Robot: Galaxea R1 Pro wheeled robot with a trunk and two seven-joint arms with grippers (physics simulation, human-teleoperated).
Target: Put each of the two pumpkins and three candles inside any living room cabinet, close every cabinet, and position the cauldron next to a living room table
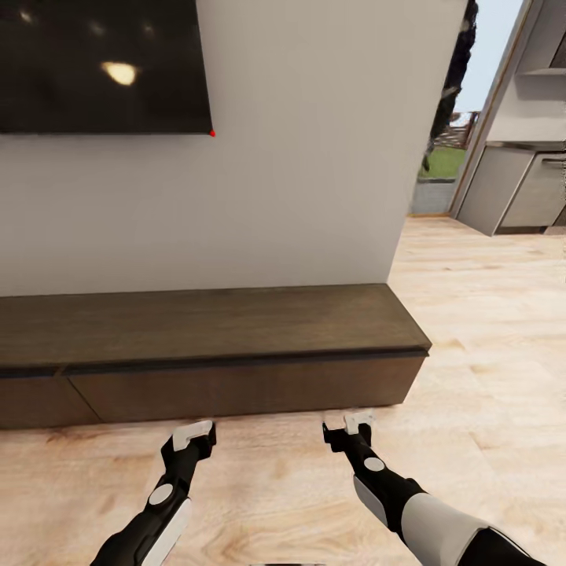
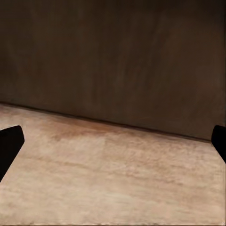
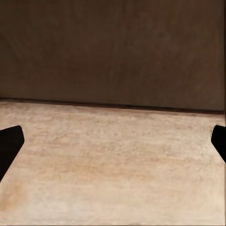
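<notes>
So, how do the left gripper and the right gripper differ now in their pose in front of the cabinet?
In the head view the left gripper sits slightly lower in the picture than the right gripper. The left gripper is tilted and faces the cabinet near the middle of its visible front; the right gripper faces it nearer the right end. Both are open, empty, low over the wooden floor.

The cabinet [image 1: 212, 346] across the frame's middle was dark brown with streaky wood grain; the floor [image 1: 487, 330] below was pale blond planks with tan swirls. The wall [image 1: 314, 157] was plain off-white, the television [image 1: 102, 63] at upper left glossy black with a red dot at its corner
</notes>
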